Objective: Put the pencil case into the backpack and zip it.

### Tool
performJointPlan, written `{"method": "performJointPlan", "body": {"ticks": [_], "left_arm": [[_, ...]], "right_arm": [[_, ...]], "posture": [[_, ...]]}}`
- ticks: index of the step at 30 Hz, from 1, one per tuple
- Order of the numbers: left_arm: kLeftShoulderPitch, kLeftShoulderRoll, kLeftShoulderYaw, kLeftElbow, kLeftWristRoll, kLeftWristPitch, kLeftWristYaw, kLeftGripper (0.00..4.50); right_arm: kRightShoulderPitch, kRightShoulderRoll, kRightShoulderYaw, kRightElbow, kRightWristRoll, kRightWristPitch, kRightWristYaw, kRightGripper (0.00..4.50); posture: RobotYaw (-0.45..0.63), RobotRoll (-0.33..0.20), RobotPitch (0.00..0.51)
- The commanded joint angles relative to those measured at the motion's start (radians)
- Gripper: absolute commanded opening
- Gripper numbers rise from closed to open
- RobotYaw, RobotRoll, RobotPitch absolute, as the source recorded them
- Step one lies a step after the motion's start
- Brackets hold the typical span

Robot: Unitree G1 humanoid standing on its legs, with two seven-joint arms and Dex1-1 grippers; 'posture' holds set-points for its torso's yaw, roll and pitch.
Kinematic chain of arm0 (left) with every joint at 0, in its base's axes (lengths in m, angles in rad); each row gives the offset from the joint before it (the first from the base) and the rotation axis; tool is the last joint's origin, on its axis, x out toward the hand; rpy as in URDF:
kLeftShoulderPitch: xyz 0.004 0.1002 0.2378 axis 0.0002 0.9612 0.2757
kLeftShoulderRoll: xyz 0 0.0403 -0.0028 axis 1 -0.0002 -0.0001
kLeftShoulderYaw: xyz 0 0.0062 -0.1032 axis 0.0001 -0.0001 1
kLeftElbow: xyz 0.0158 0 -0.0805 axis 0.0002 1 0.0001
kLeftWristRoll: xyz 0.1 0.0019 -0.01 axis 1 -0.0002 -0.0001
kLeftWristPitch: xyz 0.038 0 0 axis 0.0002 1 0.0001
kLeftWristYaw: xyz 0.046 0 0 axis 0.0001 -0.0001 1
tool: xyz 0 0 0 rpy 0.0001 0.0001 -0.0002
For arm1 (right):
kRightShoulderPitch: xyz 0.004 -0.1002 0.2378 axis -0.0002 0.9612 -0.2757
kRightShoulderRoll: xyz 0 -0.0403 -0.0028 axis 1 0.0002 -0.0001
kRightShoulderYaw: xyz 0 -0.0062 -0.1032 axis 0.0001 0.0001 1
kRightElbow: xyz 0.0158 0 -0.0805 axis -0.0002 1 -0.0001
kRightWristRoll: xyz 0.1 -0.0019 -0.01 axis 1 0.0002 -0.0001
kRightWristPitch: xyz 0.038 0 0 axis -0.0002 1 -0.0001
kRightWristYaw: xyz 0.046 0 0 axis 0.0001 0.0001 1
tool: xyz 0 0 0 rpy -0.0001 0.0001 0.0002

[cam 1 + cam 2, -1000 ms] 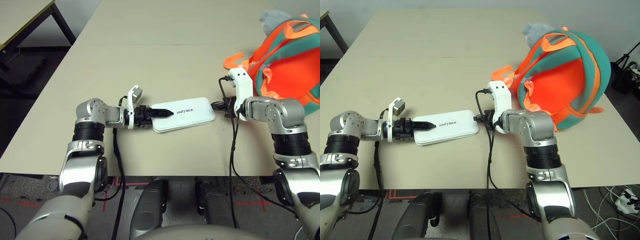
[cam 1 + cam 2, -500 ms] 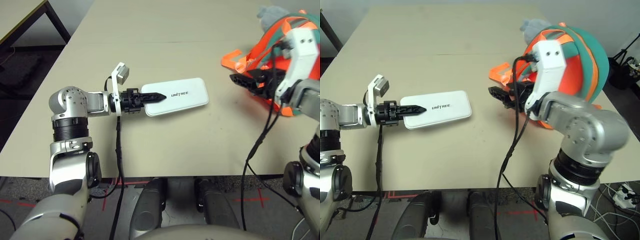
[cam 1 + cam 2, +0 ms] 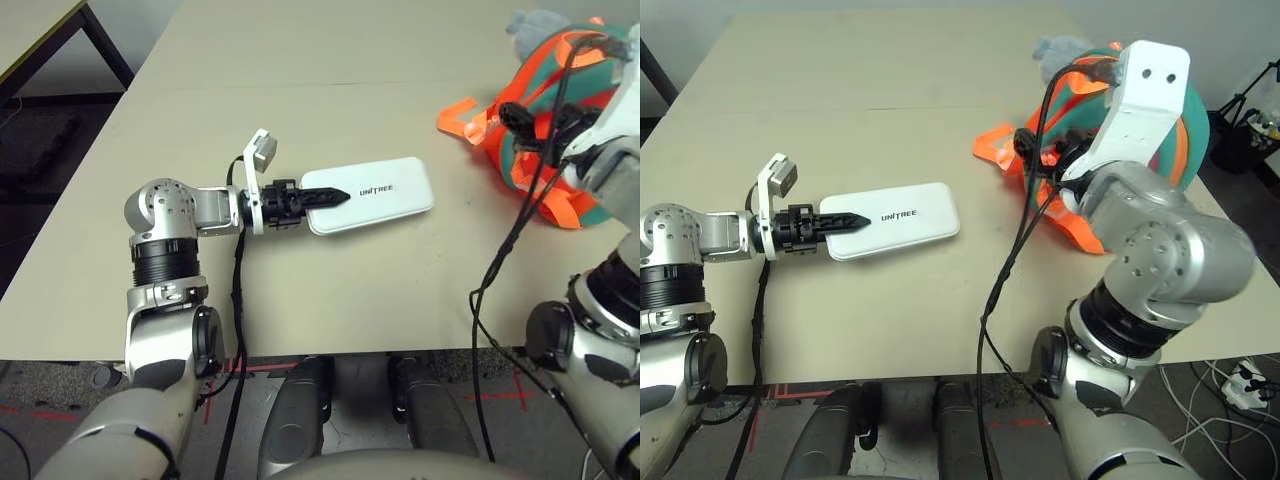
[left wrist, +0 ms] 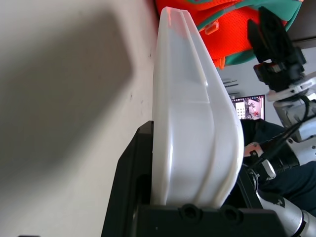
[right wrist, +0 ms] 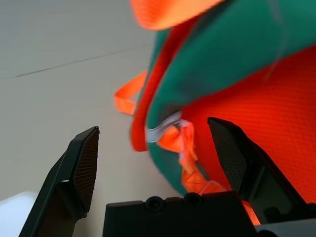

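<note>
Left tool holding the pencil case up off the table; right tool spread beside the backpack.

The left tool (image 3: 318,199) is clamped on the near-left end of the pencil case (image 3: 372,194), a flat white case lettered "UNITREE" that is held over the middle of the table (image 3: 330,80), well apart from the backpack (image 3: 1145,140). The backpack, orange and teal, lies at the table's far right with an orange strap (image 3: 462,118) trailing toward the case and a grey plush charm (image 3: 1058,47) at its far side. Whether anything is inside the backpack cannot be seen. The right tool (image 5: 158,148) is released, its fingers (image 5: 81,163) spread wide, just beside the backpack's teal edge and orange webbing.
</note>
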Motion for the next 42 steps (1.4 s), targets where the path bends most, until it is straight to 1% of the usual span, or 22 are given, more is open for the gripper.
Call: {"method": "performJointPlan", "body": {"ticks": [1, 6, 16, 18, 22, 23, 25, 28, 29, 30, 33, 36, 38, 40, 42], "left_arm": [[0.016, 0.002, 0.028, -0.011, -0.005, 0.011, 0.015, 1.38], [0.059, -0.001, 0.043, -0.052, -0.023, 0.026, 0.032, 1.38], [0.107, -0.015, 0.088, -0.097, -0.071, 0.026, 0.104, 1.38], [0.116, -0.019, 0.094, -0.105, -0.084, 0.026, 0.121, 1.38], [0.122, -0.026, 0.105, -0.108, -0.103, 0.026, 0.148, 1.38], [0.122, -0.028, 0.106, -0.107, -0.107, 0.026, 0.154, 1.38], [0.123, -0.031, 0.108, -0.104, -0.113, 0.026, 0.164, 1.38], [0.118, -0.036, 0.109, -0.098, -0.115, 0.026, 0.174, 1.38], [0.117, -0.037, 0.109, -0.096, -0.116, 0.026, 0.176, 1.38], [0.112, -0.039, 0.109, -0.092, -0.114, 0.026, 0.178, 1.38], [0.104, -0.044, 0.106, -0.083, -0.112, 0.026, 0.181, 1.38], [0.101, -0.044, 0.101, -0.079, -0.112, 0.026, 0.181, 1.38], [0.101, -0.039, 0.099, -0.077, -0.116, 0.026, 0.179, 1.38], [0.102, -0.027, 0.092, -0.072, -0.118, 0.026, 0.174, 1.38], [0.1, -0.017, 0.084, -0.061, -0.113, 0.026, 0.167, 1.38]], "right_arm": [[0.013, 0.019, 0.003, 0.056, -0.034, -0.091, -0.026, 4.5], [-0.007, 0.068, 0.038, 0.21, -0.073, -0.313, -0.062, 4.5], [-0.008, 0.111, 0.075, 0.491, -0.117, -0.658, -0.117, 4.5], [-0.012, 0.119, 0.076, 0.54, -0.126, -0.709, -0.142, 4.5], [-0.013, 0.122, 0.079, 0.584, -0.132, -0.769, -0.169, 4.5], [-0.013, 0.122, 0.08, 0.591, -0.133, -0.783, -0.175, 4.19], [-0.013, 0.12, 0.082, 0.601, -0.133, -0.804, -0.183, 3.73], [-0.015, 0.116, 0.086, 0.611, -0.134, -0.831, -0.188, 2.74], [-0.015, 0.114, 0.088, 0.613, -0.135, -0.837, -0.188, 2.51], [-0.016, 0.111, 0.089, 0.614, -0.134, -0.846, -0.185, 2.16], [-0.019, 0.105, 0.091, 0.606, -0.125, -0.866, -0.174, 1.33], [-0.026, 0.085, 0.081, 0.538, -0.085, -0.814, -0.137, 0.58], [-0.029, 0.047, 0.071, 0.453, -0.017, -0.713, -0.075, 0.37], [-0.036, 0.009, 0.042, 0.343, 0.096, -0.547, -0.013, 0.36], [-0.044, -0.044, -0.002, 0.23, 0.244, -0.337, 0.061, 0.36]], "posture": [[0.12, 0.0, 0.203], [0.14, 0.0, 0.205], [0.2, 0.0, 0.217], [0.21, 0.0, 0.217], [0.21, 0.0, 0.218], [0.2, 0.0, 0.217], [0.2, 0.0, 0.217], [0.19, 0.0, 0.217], [0.19, 0.0, 0.216], [0.19, 0.0, 0.216], [0.18, 0.0, 0.216], [0.17, 0.0, 0.214], [0.16, 0.0, 0.213], [0.14, 0.0, 0.211], [0.11, 0.0, 0.21]]}}
